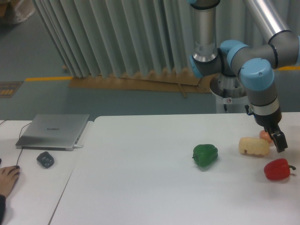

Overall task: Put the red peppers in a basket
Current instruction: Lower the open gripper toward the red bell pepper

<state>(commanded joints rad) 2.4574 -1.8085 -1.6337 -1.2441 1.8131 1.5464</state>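
The red pepper (277, 169) lies on the white table (150, 187) near the right edge, glossy, with its dark stem pointing right. My gripper (280, 144) hangs a little above and behind it, pointing down, apart from the pepper. Only one dark finger (280, 139) shows clearly, so I cannot tell whether the jaws are open or shut. Nothing shows between them. No basket is in view.
A green bell pepper (205, 155) lies left of the red one. A pale yellow lumpy object (253, 146) and a small orange-pink fruit (265, 136) sit just left of the gripper. A laptop (54, 131), a mouse (45, 160) and a person's hand (7, 179) are at the far left.
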